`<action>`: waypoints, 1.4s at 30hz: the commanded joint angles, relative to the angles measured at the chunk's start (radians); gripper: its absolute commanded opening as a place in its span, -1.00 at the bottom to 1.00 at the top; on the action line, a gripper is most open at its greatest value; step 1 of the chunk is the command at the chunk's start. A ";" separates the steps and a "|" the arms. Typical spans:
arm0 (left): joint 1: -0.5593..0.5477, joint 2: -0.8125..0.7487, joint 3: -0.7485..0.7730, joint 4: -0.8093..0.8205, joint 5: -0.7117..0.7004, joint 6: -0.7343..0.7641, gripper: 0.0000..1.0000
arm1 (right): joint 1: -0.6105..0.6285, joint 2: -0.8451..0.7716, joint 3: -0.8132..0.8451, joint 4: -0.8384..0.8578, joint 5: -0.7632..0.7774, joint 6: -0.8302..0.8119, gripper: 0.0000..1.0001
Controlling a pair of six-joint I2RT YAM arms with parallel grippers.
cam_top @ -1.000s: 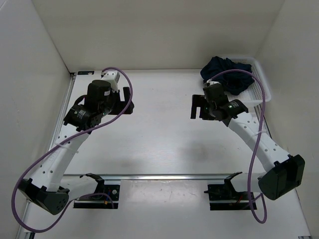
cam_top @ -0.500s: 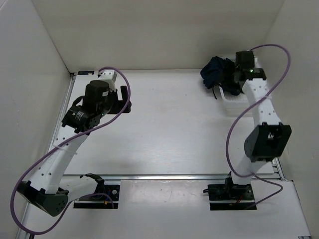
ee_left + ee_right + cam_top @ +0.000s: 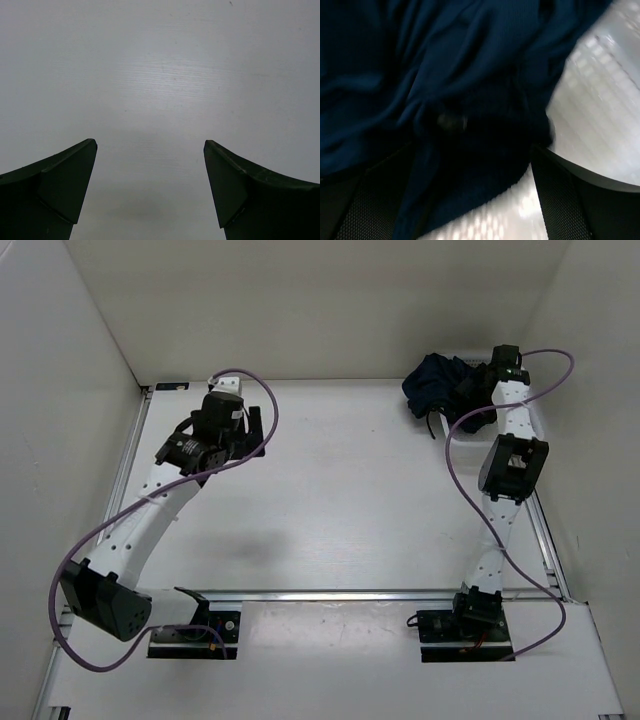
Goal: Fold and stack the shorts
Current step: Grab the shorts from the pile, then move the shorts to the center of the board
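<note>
Bare worktop (image 3: pixel 350 500) free across centre and left, left end effector (image 3: pixel 150 150) with jaws spread wide over plain surface, left wall (image 3: pixel 60 390), back wall (image 3: pixel 320 310) and right wall (image 3: pixel 600 390) hemming the edges, bunched shorts (image 3: pixel 435 380) and upright right arm (image 3: pixel 510 455) crowding the far right corner, right end effector (image 3: pixel 472 147) close over the fabric.

White worktop (image 3: pixel 340 500), matte, with faint fine grain lines up close in the left wrist view. Closed in by plain white walls (image 3: pixel 300 310) at the left, far and right sides. Crossed near the front edge by a metal rail (image 3: pixel 330 593), with the two arm bases (image 3: pixel 465 625) bolted just in front of it. Carries at the far right corner a white mesh basket (image 3: pixel 600 95), mostly hidden from above. Bunched on that mesh, dark navy shorts (image 3: pixel 435 385); cannot tell whether the cloth touches the worktop itself.
</note>
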 commanded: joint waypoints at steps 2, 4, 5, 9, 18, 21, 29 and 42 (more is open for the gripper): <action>0.004 0.038 0.007 0.037 -0.163 -0.014 1.00 | -0.004 0.077 0.101 0.139 -0.044 0.040 0.98; 0.004 0.058 0.007 0.037 -0.172 -0.014 1.00 | -0.004 0.123 0.124 0.170 -0.053 0.053 0.88; 0.004 0.069 0.007 0.037 -0.172 -0.014 1.00 | -0.004 0.135 0.137 0.179 -0.053 0.054 0.78; 0.004 0.112 0.031 0.037 -0.172 -0.023 1.00 | -0.004 0.144 0.115 0.218 -0.053 0.075 -0.51; 0.004 0.061 0.040 0.037 -0.119 -0.052 1.00 | -0.004 -0.164 0.017 0.250 -0.098 0.035 -1.00; 0.004 0.015 0.030 0.037 -0.097 -0.077 1.00 | 0.005 -0.280 0.008 0.250 -0.160 0.012 -1.00; 0.077 -0.140 0.011 0.028 -0.013 -0.109 1.00 | 0.117 -0.541 0.045 0.250 -0.352 -0.048 -1.00; 0.262 -0.229 0.116 -0.084 0.187 -0.096 1.00 | 0.754 -0.854 -0.439 0.247 -0.127 -0.082 -1.00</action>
